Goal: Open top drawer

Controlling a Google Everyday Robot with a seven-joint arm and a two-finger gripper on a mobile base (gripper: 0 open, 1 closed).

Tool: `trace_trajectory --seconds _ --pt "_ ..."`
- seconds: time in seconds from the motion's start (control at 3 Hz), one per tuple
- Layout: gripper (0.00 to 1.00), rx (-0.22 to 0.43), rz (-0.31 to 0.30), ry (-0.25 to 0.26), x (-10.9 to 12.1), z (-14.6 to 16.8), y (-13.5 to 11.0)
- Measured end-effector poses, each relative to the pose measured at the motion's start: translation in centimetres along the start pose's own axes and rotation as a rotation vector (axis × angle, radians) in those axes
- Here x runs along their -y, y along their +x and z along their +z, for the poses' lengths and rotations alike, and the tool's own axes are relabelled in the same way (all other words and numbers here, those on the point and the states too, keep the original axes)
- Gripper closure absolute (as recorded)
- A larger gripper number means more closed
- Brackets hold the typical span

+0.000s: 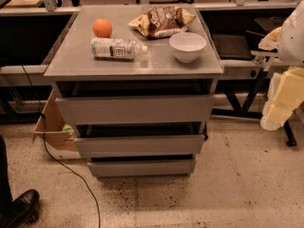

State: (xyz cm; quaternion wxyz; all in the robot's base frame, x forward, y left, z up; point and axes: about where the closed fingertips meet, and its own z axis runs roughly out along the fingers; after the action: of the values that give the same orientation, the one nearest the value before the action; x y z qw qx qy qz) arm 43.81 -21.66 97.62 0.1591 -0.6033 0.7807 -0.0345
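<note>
The top drawer [134, 109] is the widest grey handleless front, just under the cabinet's grey top [66, 63]. A dark gap shows above it. The middle drawer front [138, 145] and the smallest one [141, 167] sit below it. My gripper [275, 115], pale yellow and white, hangs at the right edge of the camera view. It is beside the cabinet above the top drawer's height, well apart from it and touching nothing.
On the cabinet top are an orange [102, 27], a lying water bottle [116, 48], a chip bag [162, 20] and a white bowl [187, 46]. A cardboard box [50, 125] stands at left, a cable [71, 172] crosses the floor, and a shoe [19, 208] is at bottom left.
</note>
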Motion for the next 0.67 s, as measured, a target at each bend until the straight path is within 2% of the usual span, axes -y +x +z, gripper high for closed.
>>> trace_trajectory --seconds 0.33,0.67 --pt "0.0 0.0 0.0 0.0 0.0 0.0 0.0" --pt "0.0 0.007 0.004 0.016 -0.3 1.3 0.4"
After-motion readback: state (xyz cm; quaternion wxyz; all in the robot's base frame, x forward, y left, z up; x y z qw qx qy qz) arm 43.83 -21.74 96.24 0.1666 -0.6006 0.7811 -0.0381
